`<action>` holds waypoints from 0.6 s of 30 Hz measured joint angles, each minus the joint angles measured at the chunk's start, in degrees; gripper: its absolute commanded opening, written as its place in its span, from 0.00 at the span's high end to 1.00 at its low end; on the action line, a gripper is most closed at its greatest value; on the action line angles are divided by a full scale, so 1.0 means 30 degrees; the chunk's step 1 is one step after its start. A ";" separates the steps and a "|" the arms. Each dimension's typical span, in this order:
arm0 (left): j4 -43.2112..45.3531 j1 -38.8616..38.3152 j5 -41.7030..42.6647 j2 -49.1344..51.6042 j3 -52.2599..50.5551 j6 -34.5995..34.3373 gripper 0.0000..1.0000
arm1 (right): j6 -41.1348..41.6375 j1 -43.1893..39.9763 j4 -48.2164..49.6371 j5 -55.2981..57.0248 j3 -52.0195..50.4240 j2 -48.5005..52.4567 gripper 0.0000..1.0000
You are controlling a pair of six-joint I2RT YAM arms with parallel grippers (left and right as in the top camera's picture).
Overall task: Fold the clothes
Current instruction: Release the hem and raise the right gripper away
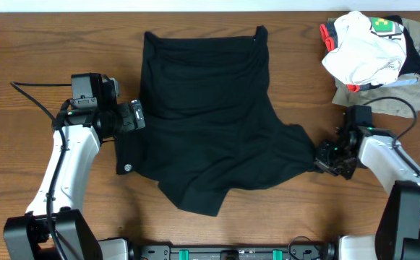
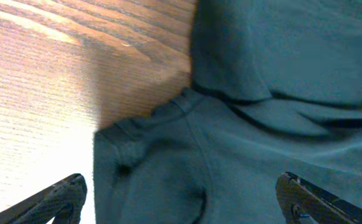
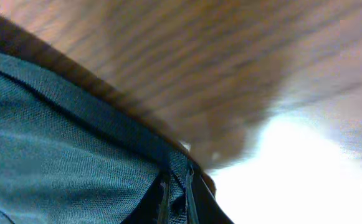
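Note:
The clothes are one plain black garment (image 1: 210, 115), spread and rumpled across the middle of the wooden table (image 1: 36, 43). My left gripper (image 1: 136, 115) is at the garment's left edge. In the left wrist view this gripper (image 2: 181, 186) is open, its fingers (image 2: 62, 196) wide apart over a sleeve-like flap of the garment (image 2: 261, 74), with nothing pinched. My right gripper (image 1: 322, 157) is at the garment's right corner. The right wrist view shows it (image 3: 176, 180) shut on a fold of the garment's hemmed edge (image 3: 62, 143).
At the back right lies a pile: a white garment with a green patch and red trim (image 1: 361, 47) on a khaki-grey one (image 1: 412, 94). A black cable (image 1: 32, 97) trails left of the left arm.

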 measured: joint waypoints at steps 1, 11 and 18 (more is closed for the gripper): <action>0.0000 0.0000 0.0000 0.0000 0.0000 0.0000 0.02 | -0.0066 -0.0102 -0.0124 0.0095 0.0087 0.0036 0.88; 0.0007 0.0000 -0.0058 0.0000 0.0000 0.0080 0.02 | -0.2929 0.0386 -0.1763 0.0000 0.4036 -0.0867 0.34; 0.0109 0.0000 -0.0066 0.0918 0.0000 0.0510 0.06 | -0.4087 0.1945 -0.1501 -0.0255 0.7322 -0.2368 0.34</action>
